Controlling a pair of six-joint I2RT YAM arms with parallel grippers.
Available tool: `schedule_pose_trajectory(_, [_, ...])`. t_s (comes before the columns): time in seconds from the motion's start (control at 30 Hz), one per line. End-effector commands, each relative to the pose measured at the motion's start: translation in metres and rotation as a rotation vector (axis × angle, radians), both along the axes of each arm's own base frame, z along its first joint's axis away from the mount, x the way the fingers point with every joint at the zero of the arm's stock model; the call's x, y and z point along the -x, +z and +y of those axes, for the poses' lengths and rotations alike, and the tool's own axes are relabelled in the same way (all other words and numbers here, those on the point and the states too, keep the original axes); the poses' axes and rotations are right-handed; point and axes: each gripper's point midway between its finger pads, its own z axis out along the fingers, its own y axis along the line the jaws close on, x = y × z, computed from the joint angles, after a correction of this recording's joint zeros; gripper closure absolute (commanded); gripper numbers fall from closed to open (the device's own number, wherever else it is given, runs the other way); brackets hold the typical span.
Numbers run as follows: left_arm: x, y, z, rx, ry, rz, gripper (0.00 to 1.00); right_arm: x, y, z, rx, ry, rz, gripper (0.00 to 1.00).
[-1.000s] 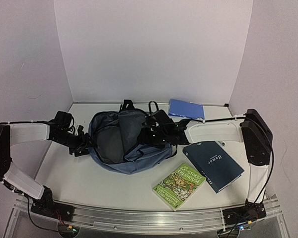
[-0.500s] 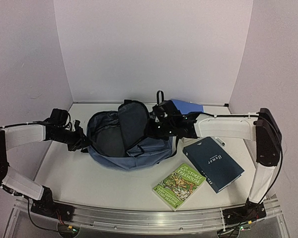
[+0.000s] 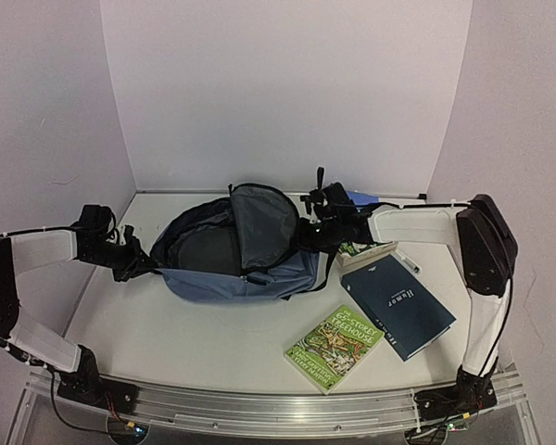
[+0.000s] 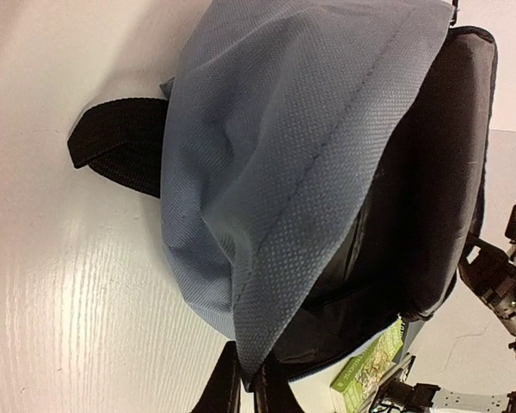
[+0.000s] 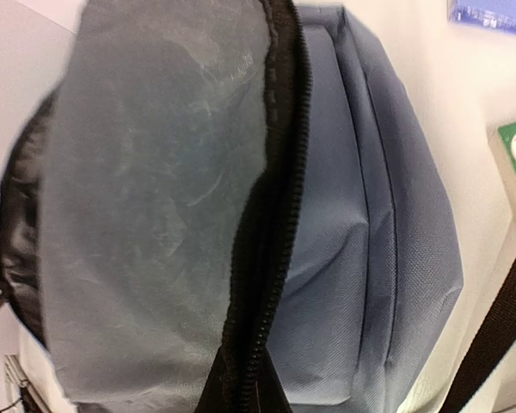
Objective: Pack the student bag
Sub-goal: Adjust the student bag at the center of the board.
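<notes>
Plain pale lilac walls (image 3: 278,93) enclose a glossy white table (image 3: 195,324) on three sides, evenly lit

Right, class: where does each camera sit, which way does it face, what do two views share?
Top external: above, behind the robot, looking down on the white table; both arms show.
Left wrist: on that arm, facing into the open slate-blue fabric backpack; left pincer below.
Right wrist: facing its black zipper; right pincer below.
Shared: the green illustrated paperback, in top and left wrist.
</notes>
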Motion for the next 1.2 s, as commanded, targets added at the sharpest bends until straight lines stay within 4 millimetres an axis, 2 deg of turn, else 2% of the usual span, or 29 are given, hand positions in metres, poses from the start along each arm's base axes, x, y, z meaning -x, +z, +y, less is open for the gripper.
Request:
schedule_pose_trajectory(0.0, [-0.009,0.0,-0.002,0.027,-0.039,-0.044,1.0,-0.007,-0.04,-0.007,0.057,0.023,0.023,1.0])
schedule_pose_trajectory(0.13, [-0.008,-0.005,-0.009,0.078,-0.067,-0.035,1.0,-0.007,-0.061,0.004,0.037,0.066,0.051,1.0])
schedule_pose_trajectory(0.23, [-0.007,-0.002,-0.011,0.084,-0.081,-0.047,0.99,-0.008,-0.059,0.009,0.016,0.08,0.046,1.0])
schedule_pose_trajectory(0.3, [-0.008,0.005,-0.011,0.077,-0.092,-0.065,0.94,-0.008,-0.052,0.01,0.006,0.083,0.035,0.95])
schedule_pose_trajectory(0.37, [-0.008,0.014,-0.01,0.066,-0.092,-0.086,0.78,-0.008,-0.041,0.009,0.0,0.085,0.015,0.81])
schedule_pose_trajectory(0.5, [-0.011,0.035,-0.005,0.031,-0.073,-0.149,0.29,-0.006,-0.009,0.002,-0.009,0.075,-0.045,0.56])
schedule_pose_trajectory(0.6, [-0.011,0.053,0.002,-0.013,-0.05,-0.206,0.08,-0.002,0.019,-0.009,-0.017,0.052,-0.094,0.39])
schedule_pose_trajectory(0.67, [-0.011,0.065,0.004,-0.03,-0.039,-0.249,0.01,0.002,0.039,-0.018,-0.02,0.031,-0.128,0.27])
schedule_pose_trajectory(0.77, [-0.008,0.078,0.006,-0.03,-0.023,-0.29,0.0,0.011,0.053,-0.04,0.02,-0.015,-0.147,0.14])
schedule_pose_trajectory(0.83, [-0.005,0.083,0.007,-0.027,-0.009,-0.299,0.0,0.018,0.052,-0.058,0.08,-0.056,-0.139,0.08])
schedule_pose_trajectory(0.93, [0.001,0.087,0.009,-0.029,0.009,-0.31,0.0,0.027,0.038,-0.092,0.183,-0.123,-0.102,0.04])
schedule_pose_trajectory(1.03, [0.009,0.086,0.01,-0.034,0.016,-0.295,0.0,0.037,0.015,-0.139,0.291,-0.224,-0.024,0.03])
schedule_pose_trajectory(1.17, [0.021,0.084,0.006,-0.004,0.008,-0.278,0.0,0.055,-0.009,-0.203,0.274,-0.385,0.094,0.02])
